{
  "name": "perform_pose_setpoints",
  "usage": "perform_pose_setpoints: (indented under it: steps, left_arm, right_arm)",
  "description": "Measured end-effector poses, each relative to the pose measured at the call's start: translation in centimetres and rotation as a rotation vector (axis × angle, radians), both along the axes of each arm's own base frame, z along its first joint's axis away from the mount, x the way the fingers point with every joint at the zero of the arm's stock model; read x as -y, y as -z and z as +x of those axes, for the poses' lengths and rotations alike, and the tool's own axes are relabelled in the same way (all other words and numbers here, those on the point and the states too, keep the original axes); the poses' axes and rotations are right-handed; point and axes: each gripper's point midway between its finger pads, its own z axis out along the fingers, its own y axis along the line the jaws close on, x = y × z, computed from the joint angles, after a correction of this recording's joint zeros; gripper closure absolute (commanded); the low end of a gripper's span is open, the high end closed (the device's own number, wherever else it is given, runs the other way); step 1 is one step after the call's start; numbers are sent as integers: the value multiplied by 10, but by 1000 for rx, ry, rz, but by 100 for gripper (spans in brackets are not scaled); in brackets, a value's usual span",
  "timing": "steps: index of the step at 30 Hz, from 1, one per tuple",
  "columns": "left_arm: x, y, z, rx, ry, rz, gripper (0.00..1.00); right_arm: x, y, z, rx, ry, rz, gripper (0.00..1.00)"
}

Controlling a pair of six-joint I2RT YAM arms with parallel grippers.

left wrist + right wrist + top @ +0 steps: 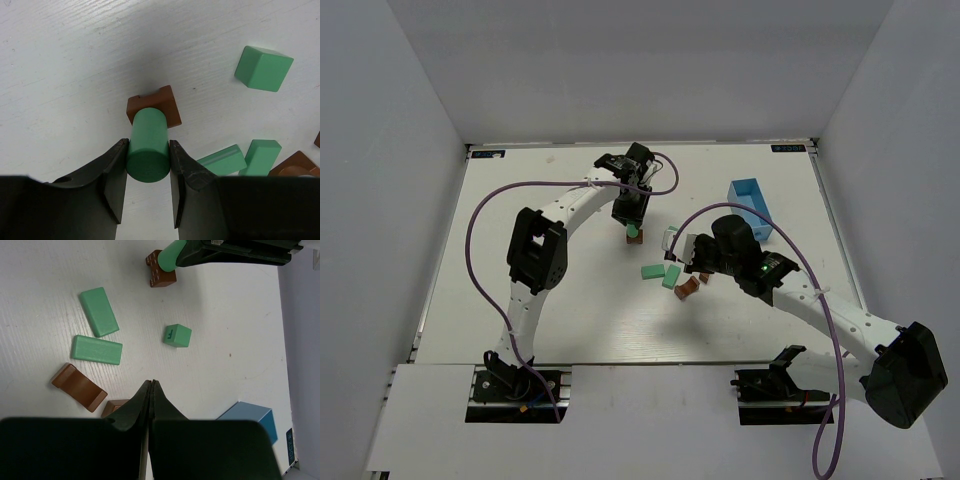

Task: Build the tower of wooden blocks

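My left gripper (148,146) is shut on a green cylinder (147,142), which stands upright with its lower end on a brown notched block (159,104); these two make the tower (633,235). The right wrist view shows that cylinder (169,255) and brown block (161,274) at its top. Loose wood blocks lie nearby: two flat green ones (99,311) (96,349), a green cube (177,335), a brown arch piece (79,387) and a small brown piece (116,407). My right gripper (151,383) is shut and empty, hovering over the loose blocks.
A small blue open-topped box (750,207) stands at the back right, behind my right arm. The right wrist (732,245) hangs over the table's middle, close to the left gripper (632,222). White walls enclose the table on three sides.
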Motion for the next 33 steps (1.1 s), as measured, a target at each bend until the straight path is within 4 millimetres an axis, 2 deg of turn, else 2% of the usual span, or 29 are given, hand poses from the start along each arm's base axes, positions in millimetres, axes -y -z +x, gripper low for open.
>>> perform_pose_setpoints:
  steps: [4,8,9,15,18,22,25,26,28,33]
  left_arm:
    - [0,0,0,-1,2,2,56]
    - [-2,0,-1,-4,4,9,50]
    - [-2,0,-1,-4,3,10,46]
    - [-3,0,-2,-6,3,14,45]
    - [-3,0,-2,-6,5,14,40]
    - [-3,0,-2,-7,5,16,32]
    - [-3,1,-2,-8,7,17,16]
    - [-3,0,-2,-8,7,17,6]
    - [-3,0,-2,-7,8,17,0]
    - [-3,0,-2,-8,5,15,0]
  right_arm:
    - [0,0,0,0,0,0,100]
    - [0,0,0,0,0,0,100]
    - [0,0,0,0,0,0,100]
    - [0,0,0,0,0,0,100]
    - [0,0,0,0,0,0,100]
    - [0,0,0,0,-1,-1,100]
    - [0,0,0,-1,-1,-1,100]
    - [0,0,0,-1,-1,-1,100]
    - [0,1,0,-2,0,-2,100]
    - [0,1,0,-2,0,-3,100]
